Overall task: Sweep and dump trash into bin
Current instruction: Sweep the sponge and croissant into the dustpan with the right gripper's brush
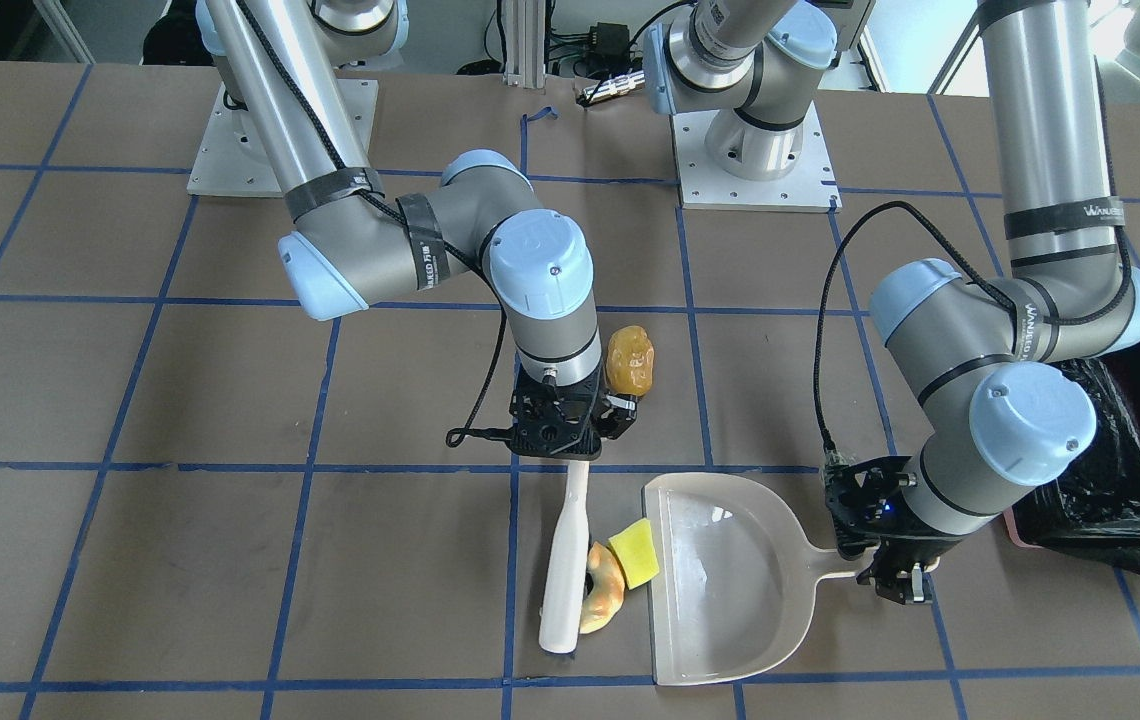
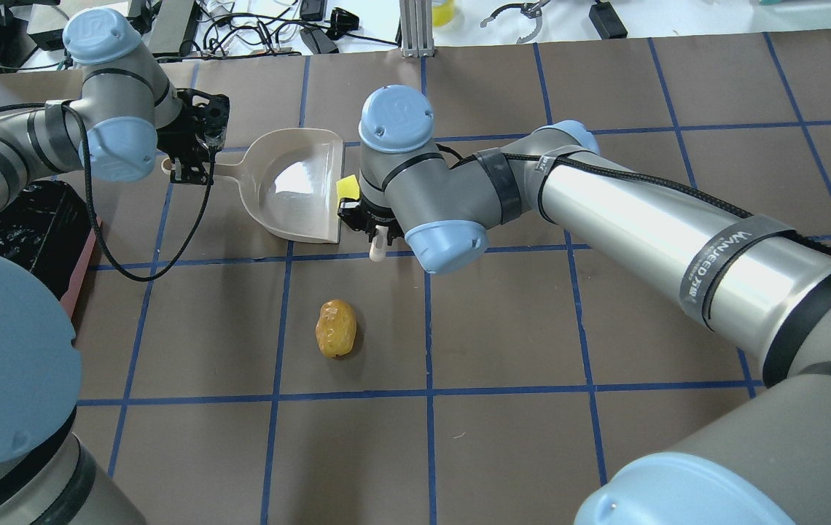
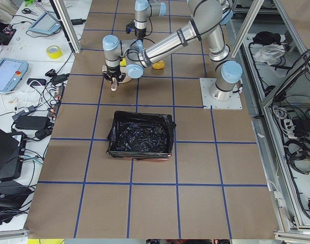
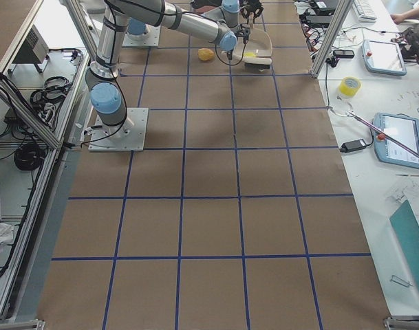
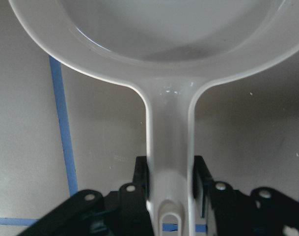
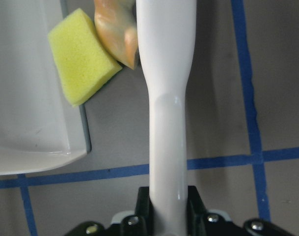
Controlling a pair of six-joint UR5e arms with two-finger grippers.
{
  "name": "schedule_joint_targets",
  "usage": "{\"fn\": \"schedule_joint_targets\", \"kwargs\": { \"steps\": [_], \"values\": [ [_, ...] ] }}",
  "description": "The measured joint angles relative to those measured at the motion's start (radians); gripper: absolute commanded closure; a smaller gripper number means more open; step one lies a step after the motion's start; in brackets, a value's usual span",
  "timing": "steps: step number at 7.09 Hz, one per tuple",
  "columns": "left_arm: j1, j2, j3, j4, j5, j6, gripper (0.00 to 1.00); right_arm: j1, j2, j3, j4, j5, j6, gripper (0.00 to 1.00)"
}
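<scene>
We found the right gripper (image 1: 575, 448) closed hard on the thin end of a white brush (image 1: 564, 570), its fingers (image 6: 142, 202) pressed against both sides of the handle with no gap showing. The brush slanted down from the raised gripper, and its wider end touched the croissant (image 1: 601, 600), which sat on the table just outside the dustpan (image 1: 730, 610). The sponge wedge (image 1: 635, 551) was right against the croissant, with one corner overlapping the pan's open lip. The potato piece (image 2: 336, 329) lay on its own, on the robot's side of the right gripper and well apart from the other two pieces and from the pan. The left gripper (image 1: 895, 578) was clamped on the dustpan's handle, its fingers (image 5: 140, 179) snug on either flank, and the pan was tilted, its handle held up off the table. The bin (image 1: 1120, 470), a pink box lined with a crinkled black bag, stood near the left arm, beyond the handle end of the pan.
</scene>
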Motion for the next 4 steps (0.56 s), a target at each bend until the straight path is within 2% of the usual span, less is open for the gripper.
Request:
{"fn": "schedule_joint_targets", "kwargs": {
  "steps": [4],
  "values": [
    [0.0,0.0,0.0,0.0,0.0,-0.001,1.0,0.079,0.065,-0.099,-0.067,0.13,0.144,1.0]
  ]
}}
